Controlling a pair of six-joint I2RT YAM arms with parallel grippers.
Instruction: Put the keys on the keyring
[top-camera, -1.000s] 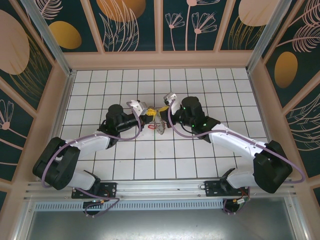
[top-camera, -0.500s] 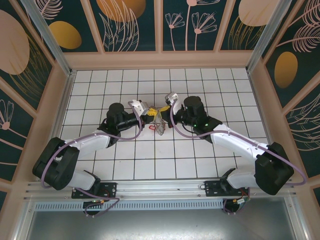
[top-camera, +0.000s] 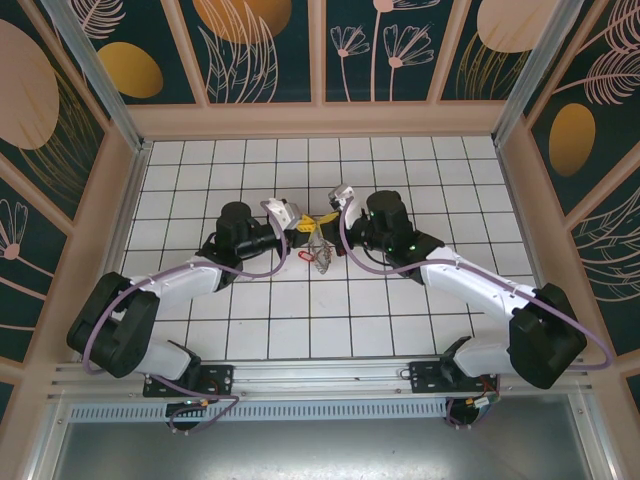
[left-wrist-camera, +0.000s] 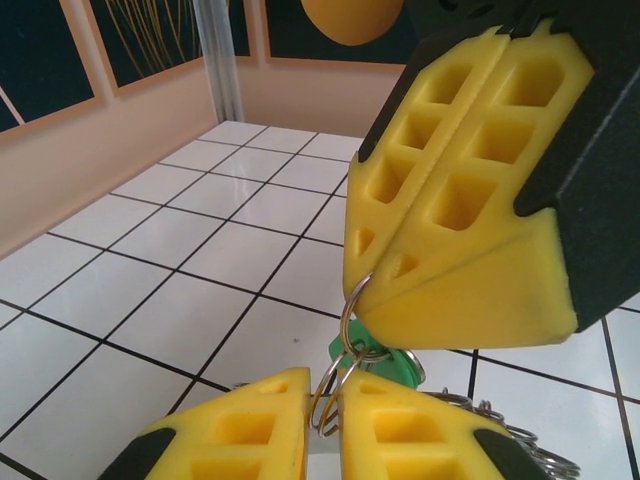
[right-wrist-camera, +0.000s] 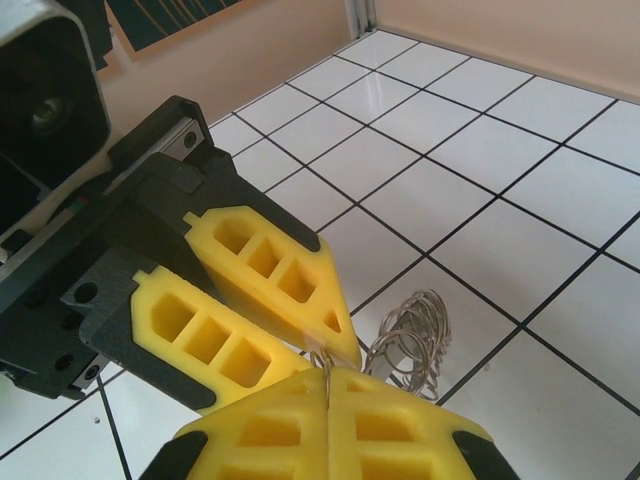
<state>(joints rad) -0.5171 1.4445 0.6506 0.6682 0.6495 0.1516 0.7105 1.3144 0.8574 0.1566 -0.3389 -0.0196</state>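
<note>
Status: the task is judged to be in progress, not complete. Both hands meet over the middle of the worktop (top-camera: 380, 330), left hand (left-wrist-camera: 322, 390) coming from the left and right hand (left-wrist-camera: 370, 300) from the right. The keyring (left-wrist-camera: 343, 318), seen here as a thin wire loop, is held clear of the tiles between the two hands. The right hand is clamped fully on the top of the loop, its pads meeting with the wire at the seam. The left hand is narrow: its pads (left-wrist-camera: 240, 430) stand slightly apart, and the lower arc of the loop passes through that gap with no clear pinch on it. A green tag (left-wrist-camera: 372, 352) hangs just under the right hand and appears to be threaded on the loop. A cluster of wire loops (right-wrist-camera: 408, 340) lies or hangs just below the hands; which of the two cannot be told. In the top view the keys (top-camera: 318, 256) show as a small silvery bunch directly near of the hands, with a red tag (top-camera: 304, 256) at its left side. No key is seen apart from this bunch. Whether every key is on the keyring cannot be told; the red-tagged key in particular remains to be verified. Markings: no brand, label or legible writing is found on the hands, tags or worktop.
</note>
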